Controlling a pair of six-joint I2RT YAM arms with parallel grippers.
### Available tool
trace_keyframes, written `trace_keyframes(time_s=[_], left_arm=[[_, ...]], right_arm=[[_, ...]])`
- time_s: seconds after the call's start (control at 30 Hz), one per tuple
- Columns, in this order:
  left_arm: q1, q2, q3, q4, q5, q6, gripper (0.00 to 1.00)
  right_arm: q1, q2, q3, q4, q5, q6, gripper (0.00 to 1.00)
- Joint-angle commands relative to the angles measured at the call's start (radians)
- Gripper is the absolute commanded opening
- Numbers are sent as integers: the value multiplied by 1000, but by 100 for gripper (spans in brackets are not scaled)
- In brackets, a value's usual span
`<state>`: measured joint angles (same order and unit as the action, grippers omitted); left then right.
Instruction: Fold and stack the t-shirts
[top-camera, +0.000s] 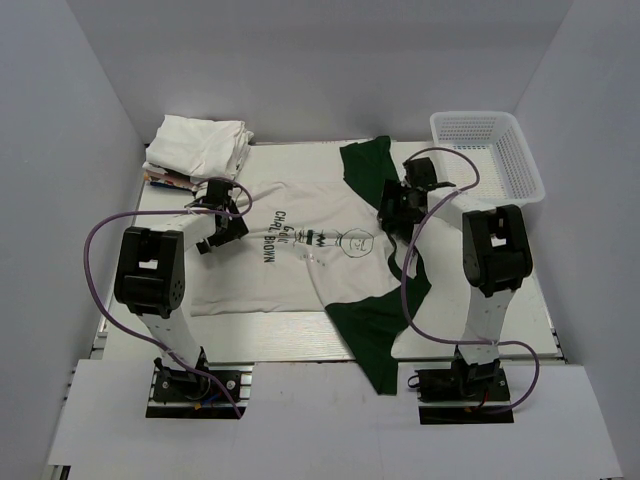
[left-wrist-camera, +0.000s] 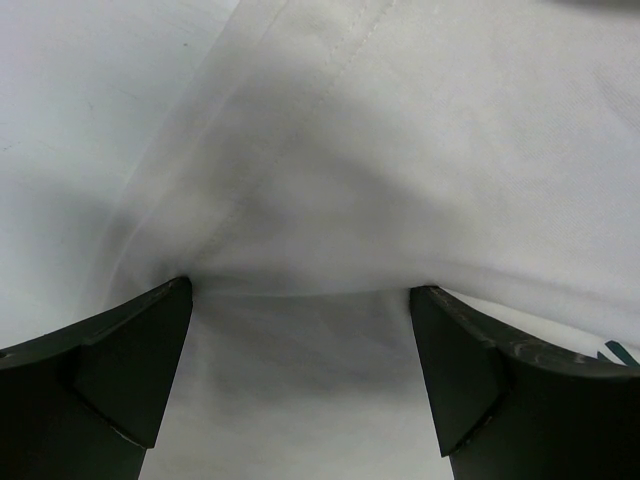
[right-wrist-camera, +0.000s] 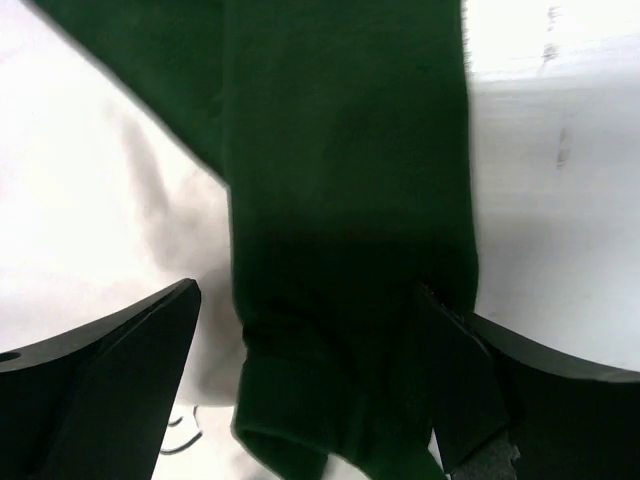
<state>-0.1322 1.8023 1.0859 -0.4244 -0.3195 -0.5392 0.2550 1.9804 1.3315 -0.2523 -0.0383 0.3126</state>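
Top view: white mesh basket (top-camera: 490, 150) at far right corner of desk (top-camera: 500, 330), its mesh floor showing, nothing of the task seen inside; pale desk boxed in by plain white walls (top-camera: 90, 120) left, right and back; folded tees (top-camera: 200, 145) stacked at far left corner; Charlie Brown tee (top-camera: 290, 270) spread flat mid-desk, print up, white body toward the left, dark green sleeves and collar toward the right, near sleeve hanging over the desk's front edge; left tool (top-camera: 225, 225) low over the white body's left part, right tool (top-camera: 400, 215) low over the green collar area. Left wrist view: both dark fingers (left-wrist-camera: 120, 370) spread wide, holding nothing, a soft raised ridge of white tee cloth lying between and just ahead of them, stitched seam running up the frame, bare desk at upper left. Right wrist view: fingers (right-wrist-camera: 110, 380) wide apart, nothing clamped, a band of dark green cloth lying between them, nearer the right-hand finger, white cloth on the left, bare desk on the right
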Motion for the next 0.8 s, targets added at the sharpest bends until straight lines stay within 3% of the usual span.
trace_keyframes(time_s=[0.0,0.2,0.43,0.57,0.77], left_arm=[[23,-29,-30,-28,-50,10,100],[34,-29,-30,-28,-61,10,100],[34,-40,-40,-19,-50,22,100],[34,-61,-40,4,29,42,100],[34,-92,-30,24,103,53,100]], right_arm=[[-43,54,21,5,80,22,90],[-97,72,72,19,169,-12,90],[-118,136,145,28,86,-44,90],[-112,152,186,-2,14,-75,90],[-47,-36,79,10,9,-173,90]])
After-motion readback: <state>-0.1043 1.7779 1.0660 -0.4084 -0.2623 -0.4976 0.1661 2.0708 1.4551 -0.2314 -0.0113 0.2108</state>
